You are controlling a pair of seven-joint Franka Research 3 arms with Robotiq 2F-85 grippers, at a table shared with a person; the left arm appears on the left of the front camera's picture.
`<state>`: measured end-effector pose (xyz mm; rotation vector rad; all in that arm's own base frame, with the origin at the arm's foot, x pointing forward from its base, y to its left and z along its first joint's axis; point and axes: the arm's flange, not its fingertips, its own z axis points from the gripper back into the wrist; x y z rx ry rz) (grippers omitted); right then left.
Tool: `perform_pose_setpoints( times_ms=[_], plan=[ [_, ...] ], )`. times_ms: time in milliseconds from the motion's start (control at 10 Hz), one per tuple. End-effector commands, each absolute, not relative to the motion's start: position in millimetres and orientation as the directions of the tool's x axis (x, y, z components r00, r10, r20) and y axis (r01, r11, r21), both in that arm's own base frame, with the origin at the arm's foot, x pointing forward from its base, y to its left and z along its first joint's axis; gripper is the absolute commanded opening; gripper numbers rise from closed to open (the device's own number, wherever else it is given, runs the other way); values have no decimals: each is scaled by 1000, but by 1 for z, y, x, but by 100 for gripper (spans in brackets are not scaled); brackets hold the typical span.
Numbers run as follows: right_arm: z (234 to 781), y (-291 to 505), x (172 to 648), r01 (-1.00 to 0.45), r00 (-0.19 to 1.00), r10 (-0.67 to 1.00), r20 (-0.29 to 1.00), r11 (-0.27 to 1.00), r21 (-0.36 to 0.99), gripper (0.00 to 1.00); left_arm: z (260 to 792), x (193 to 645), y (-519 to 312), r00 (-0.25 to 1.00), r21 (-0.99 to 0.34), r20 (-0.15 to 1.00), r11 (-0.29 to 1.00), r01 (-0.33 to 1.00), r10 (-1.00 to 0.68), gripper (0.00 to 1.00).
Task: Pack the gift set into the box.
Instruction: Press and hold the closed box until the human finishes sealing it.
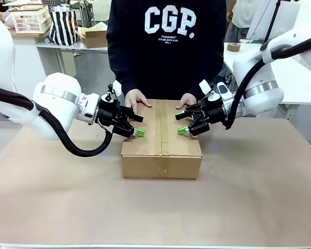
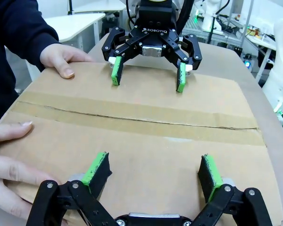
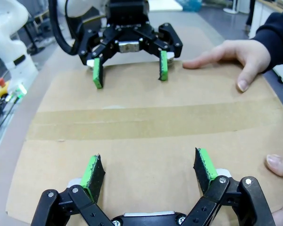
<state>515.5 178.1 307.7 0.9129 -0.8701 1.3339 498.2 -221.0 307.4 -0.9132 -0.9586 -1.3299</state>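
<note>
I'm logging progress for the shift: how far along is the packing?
Looks done: the box is closed, tape along its top seam. In hand: a person's hands rest on its far edge; the left gripper and right gripper are open at its ends. Left: unclear; the contents are hidden.

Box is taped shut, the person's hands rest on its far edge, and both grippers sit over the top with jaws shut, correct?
No: the jaws of the left gripper and right gripper are open, as both wrist views show. The rest holds.
</note>
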Motion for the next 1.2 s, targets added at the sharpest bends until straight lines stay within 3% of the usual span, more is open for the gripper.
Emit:
perform_pose_setpoints(
  times_ms=[0,1100],
  plan=[
    [306,178,515,-999,50,411,910,25,43,100,304,497,-220,-5,18,936,31,999,-352,100],
    [306,178,515,-999,50,411,910,25,43,100,304,497,-220,-5,18,936,31,999,-352,100]
  ],
)
